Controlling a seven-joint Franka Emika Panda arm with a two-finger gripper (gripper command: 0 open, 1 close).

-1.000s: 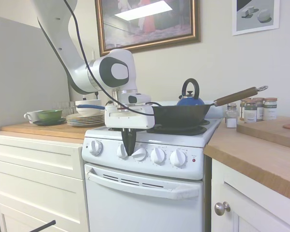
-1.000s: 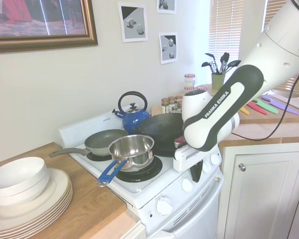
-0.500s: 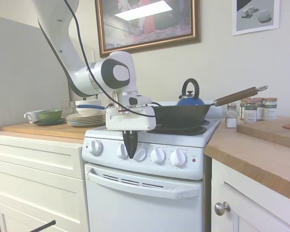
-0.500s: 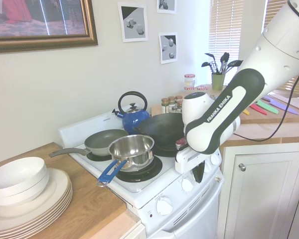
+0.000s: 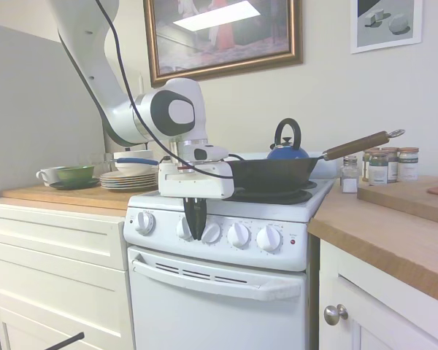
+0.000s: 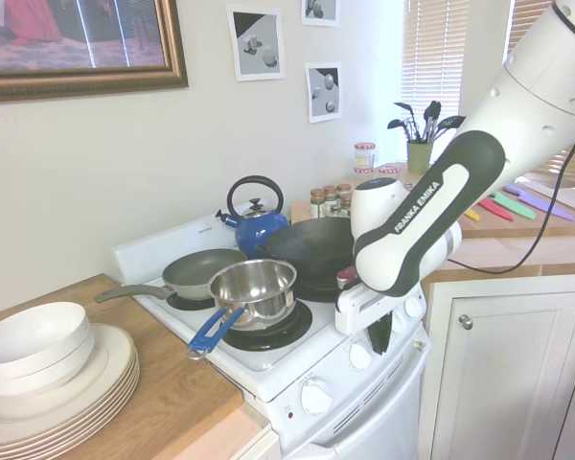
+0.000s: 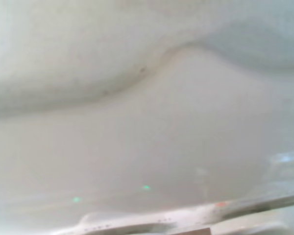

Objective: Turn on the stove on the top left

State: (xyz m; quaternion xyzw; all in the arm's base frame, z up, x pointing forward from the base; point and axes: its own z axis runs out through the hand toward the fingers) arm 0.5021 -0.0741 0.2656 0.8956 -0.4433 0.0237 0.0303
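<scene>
The white stove (image 5: 219, 292) stands between the cream cabinets (image 5: 55, 277), and the gripper (image 5: 195, 232) hangs before its knob row, dark fingers (image 5: 196, 217) narrow, almost together, between the second and third knobs.

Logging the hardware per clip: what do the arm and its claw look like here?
A glossy white arm of rounded segments with dark grey joint caps, "FRANKA EMIKA" printed in white on a dark band. A black cable runs along it. The claw is a white rectangular block with slim black fingers.
</scene>
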